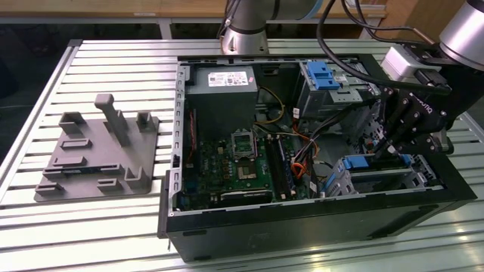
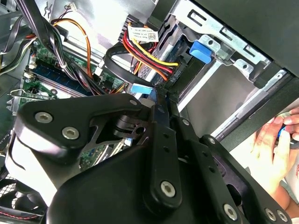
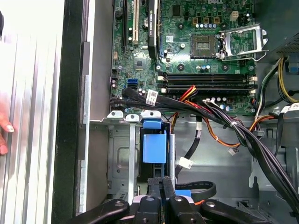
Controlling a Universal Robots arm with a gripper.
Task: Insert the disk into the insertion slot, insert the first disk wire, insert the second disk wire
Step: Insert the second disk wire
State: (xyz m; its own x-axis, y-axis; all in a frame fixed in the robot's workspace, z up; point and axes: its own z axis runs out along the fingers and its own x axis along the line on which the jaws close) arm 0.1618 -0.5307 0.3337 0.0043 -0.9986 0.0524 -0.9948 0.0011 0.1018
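Disk point(image 3: 154, 148) in insertion slot point(image 3: 122, 154), exterior view, grey fixture point(image 1: 94, 156)

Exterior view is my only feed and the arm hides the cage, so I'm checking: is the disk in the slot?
Observer: In the first wrist view the disk's blue carrier sits inside the slot, just ahead of the gripper.
Operator: Any wires near it?
Observer: A red, yellow and black wire bundle runs between the slot and the motherboard.
Operator: Anyone close?
Observer: Yes. Both wrist views show a person's hand outside the case, beside its wall.
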